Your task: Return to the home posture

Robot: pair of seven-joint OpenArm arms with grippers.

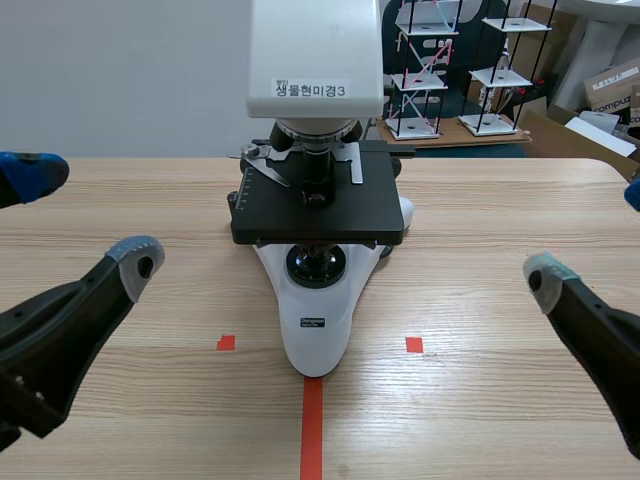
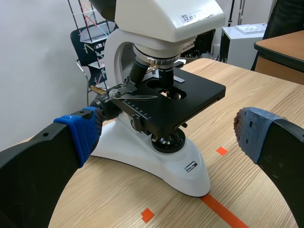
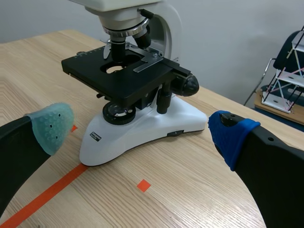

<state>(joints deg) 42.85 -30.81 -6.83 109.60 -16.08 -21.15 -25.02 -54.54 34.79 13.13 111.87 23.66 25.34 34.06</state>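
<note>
Both arms are held up above the desk (image 1: 480,400), one on each side of the microscope (image 1: 318,215). The microscope stands at the middle of the desk, its foot on the end of the red tape line (image 1: 312,430).

Left gripper (image 1: 85,215): spread wide, holding nothing. Right gripper (image 1: 590,235): the same, wide and empty. Neither touches the microscope.

Step in hand, as I judge it: settle both arms into home. To do it well, I should draw each arm back toward the front edge and away from the microscope, not across it. The stage and its side knobs stick out toward each arm, so any swing inward risks a knock. The grippers carry nothing, so there is no load to mind.

Views compared:
- Only the scene view shows both arms at once and how evenly they flank the microscope.
- The left wrist view shows the slide clip (image 2: 126,92) and the scale along the stage edge.
- The right wrist view shows the black knob (image 3: 186,84) on the far flank, hidden from the left.
</note>
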